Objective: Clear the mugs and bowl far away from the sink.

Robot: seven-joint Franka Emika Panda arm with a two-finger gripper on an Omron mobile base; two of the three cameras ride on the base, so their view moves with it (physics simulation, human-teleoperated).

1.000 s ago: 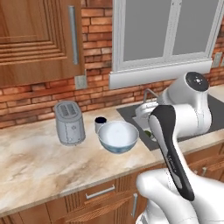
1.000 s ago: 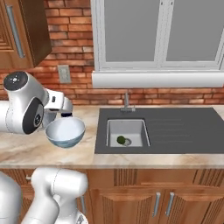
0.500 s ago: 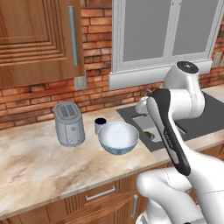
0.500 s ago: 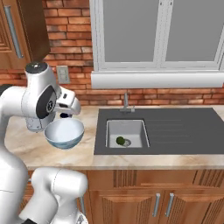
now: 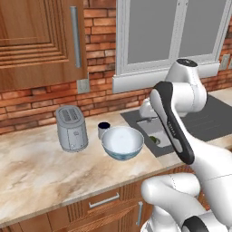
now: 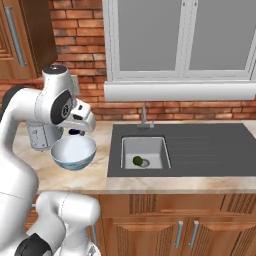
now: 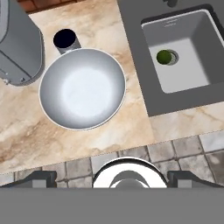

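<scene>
Hovering high above bowl (image 7: 82, 89), pincer (image 7: 112, 177) released, holding nothing. You descend onto rim, avoid navy mug (image 7: 66, 39) touching behind, then carry away from sink (image 7: 183, 52).

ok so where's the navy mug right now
The navy mug stands on the counter in the left base view, just behind the bowl, between the toaster on its left and the sink on its right.

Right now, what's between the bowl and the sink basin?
Bare marble counter, then the sink's dark grey rim. In the hand view nothing stands between the bowl and the basin; the navy mug sits behind the bowl.
</scene>
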